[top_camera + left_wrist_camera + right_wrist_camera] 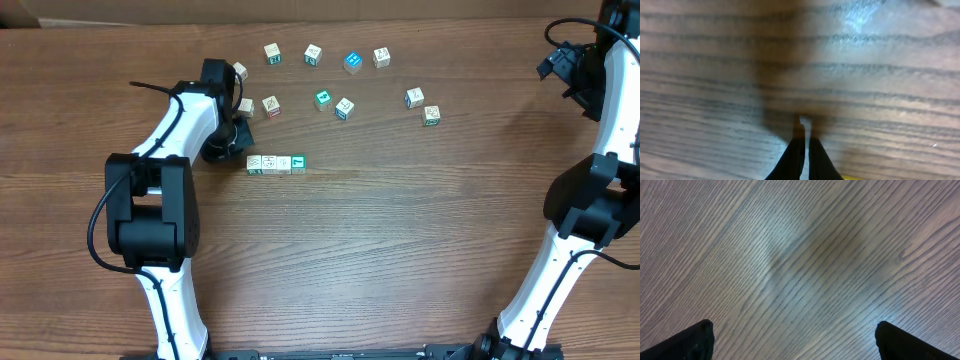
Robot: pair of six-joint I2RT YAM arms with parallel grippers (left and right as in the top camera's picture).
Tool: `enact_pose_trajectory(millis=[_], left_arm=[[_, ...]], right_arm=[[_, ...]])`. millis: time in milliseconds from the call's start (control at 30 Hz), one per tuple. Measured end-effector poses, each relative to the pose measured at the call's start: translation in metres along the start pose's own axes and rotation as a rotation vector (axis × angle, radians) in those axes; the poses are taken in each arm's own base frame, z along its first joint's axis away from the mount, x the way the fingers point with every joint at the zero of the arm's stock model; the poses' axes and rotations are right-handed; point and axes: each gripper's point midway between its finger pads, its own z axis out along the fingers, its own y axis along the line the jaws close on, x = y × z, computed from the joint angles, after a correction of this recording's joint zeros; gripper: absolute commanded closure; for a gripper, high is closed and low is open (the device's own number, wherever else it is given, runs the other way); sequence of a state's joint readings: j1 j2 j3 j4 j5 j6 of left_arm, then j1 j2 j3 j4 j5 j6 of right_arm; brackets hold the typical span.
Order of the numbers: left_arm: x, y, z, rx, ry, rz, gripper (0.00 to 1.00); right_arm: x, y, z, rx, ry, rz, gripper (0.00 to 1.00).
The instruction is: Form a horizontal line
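Observation:
The horizontal line [276,163] is a row of small letter cubes touching edge to edge on the wooden table, three pale ones and a teal-green one [298,162] at its right end. My left gripper [222,150] sits just left of the row's left end. In the left wrist view its fingers [805,131] are shut with nothing between them, over bare wood. My right gripper [552,62] is far off at the back right. In the right wrist view its fingers [795,335] are wide open and empty over bare wood.
Loose cubes lie behind the row: pale ones [272,53] [381,57] [271,105], a blue one [352,62], a teal one [322,98], and others [414,97] [431,115]. Two cubes [240,71] [245,106] sit close by the left arm.

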State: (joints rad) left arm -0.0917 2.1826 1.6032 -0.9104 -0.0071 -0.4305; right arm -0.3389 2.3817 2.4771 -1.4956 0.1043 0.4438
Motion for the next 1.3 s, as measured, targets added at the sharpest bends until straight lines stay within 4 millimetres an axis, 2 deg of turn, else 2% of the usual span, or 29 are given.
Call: enact_pose_trajectory(millis=[333, 1300], left_arm=[[0.004, -0.002, 0.0, 0.017, 0.017, 0.091, 0.96], [0.014, -0.014, -0.001, 0.085, 0.062, 0.121, 0.96]], right_arm=[[0.0, 0.0, 0.0, 0.0, 0.0, 0.0, 0.0], [0.0, 0.0, 0.0, 0.0, 0.0, 0.0, 0.0]])
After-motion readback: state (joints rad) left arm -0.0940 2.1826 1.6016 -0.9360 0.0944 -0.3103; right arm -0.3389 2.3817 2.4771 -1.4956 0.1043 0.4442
